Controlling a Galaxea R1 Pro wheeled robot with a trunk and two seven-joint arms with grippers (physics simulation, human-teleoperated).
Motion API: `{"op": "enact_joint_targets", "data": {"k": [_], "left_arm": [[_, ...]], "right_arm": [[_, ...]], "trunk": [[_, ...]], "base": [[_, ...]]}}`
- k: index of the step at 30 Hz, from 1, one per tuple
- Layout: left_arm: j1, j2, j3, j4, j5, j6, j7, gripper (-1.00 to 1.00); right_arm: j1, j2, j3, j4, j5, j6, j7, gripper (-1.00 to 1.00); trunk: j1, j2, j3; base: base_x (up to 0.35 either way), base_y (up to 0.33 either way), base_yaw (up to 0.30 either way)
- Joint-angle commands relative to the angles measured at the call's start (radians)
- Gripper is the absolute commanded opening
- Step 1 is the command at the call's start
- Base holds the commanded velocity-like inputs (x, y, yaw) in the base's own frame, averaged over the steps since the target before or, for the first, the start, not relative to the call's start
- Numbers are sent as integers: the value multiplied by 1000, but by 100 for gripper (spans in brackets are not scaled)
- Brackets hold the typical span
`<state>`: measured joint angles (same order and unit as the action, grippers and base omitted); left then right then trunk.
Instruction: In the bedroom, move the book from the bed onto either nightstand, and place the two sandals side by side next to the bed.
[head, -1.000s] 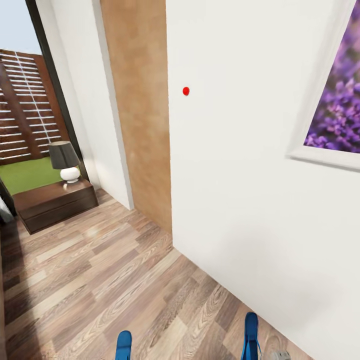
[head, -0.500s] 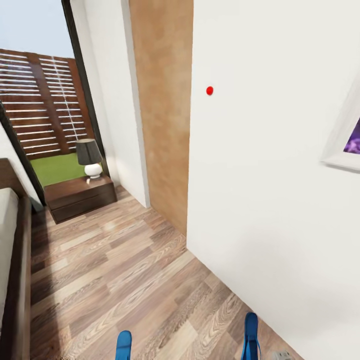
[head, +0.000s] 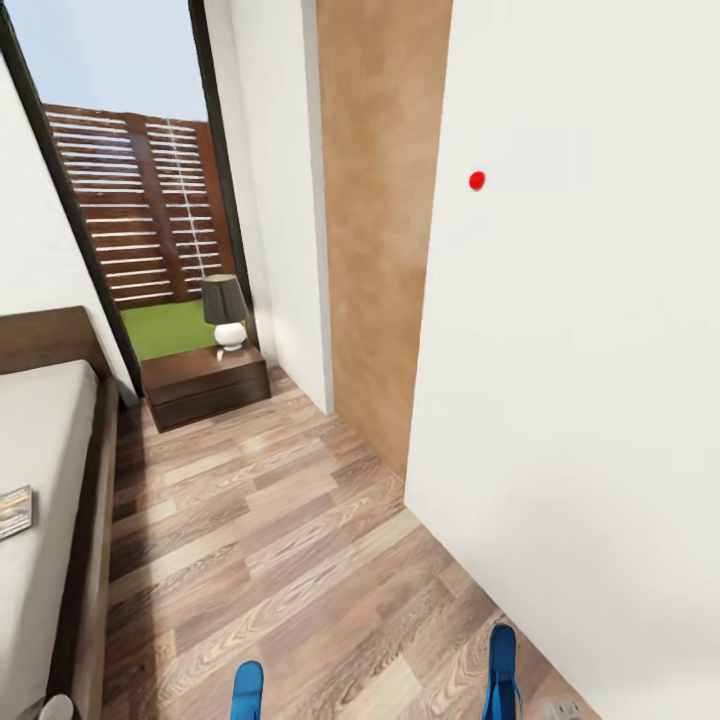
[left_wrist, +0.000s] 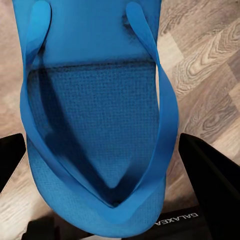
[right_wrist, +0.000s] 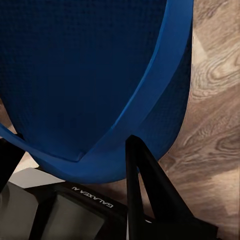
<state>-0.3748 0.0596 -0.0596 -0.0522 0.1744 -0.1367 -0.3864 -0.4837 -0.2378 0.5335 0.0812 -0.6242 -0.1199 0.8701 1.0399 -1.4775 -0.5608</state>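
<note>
My two bright blue woven-textured rubber sandals (left_wrist: 100, 125) (right_wrist: 90, 75) hang over brown wood-grain floor planks (head: 280, 540); grey-beige mattress (head: 40, 480), dark-shaded white-based lamp (head: 225, 312).

The left gripper (left_wrist: 107, 165) has two flat, matte black fingers (left_wrist: 212, 175) with angular, wedge-like outlines. White "GALAXEA" lettering marks its black base. The right gripper (right_wrist: 75, 165) has the same tapering black fingers (right_wrist: 150, 190), "GALAXEA" lettering on a black bar, and a grey body panel.

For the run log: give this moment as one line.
phase: in transit | left gripper: left sandal | right gripper: right sandal | book: on bed | nightstand: ahead
</note>
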Motion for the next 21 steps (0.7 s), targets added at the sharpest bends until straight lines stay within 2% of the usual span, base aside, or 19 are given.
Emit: {"op": "enact_joint_targets", "data": {"k": [1,8,21], "left_arm": [[-1,0,-6,2,9,-3,-4,-100],[-1,0,-6,2,10,-3,-3,-100],[-1,0,-6,2,10,-3,-3,-100]], "right_arm": [[-1,0,8,3,-6,-8,4,-100],[-1,0,8,3,-6,-7,4,-100],[-1,1,8,3,-6,-7,4,-100]], "trunk": [[0,-1,-1],[0,-1,-1],[0,-1,-1]], "base": [[251,-22,258],[228,-5,258],[122,0,259]]}}
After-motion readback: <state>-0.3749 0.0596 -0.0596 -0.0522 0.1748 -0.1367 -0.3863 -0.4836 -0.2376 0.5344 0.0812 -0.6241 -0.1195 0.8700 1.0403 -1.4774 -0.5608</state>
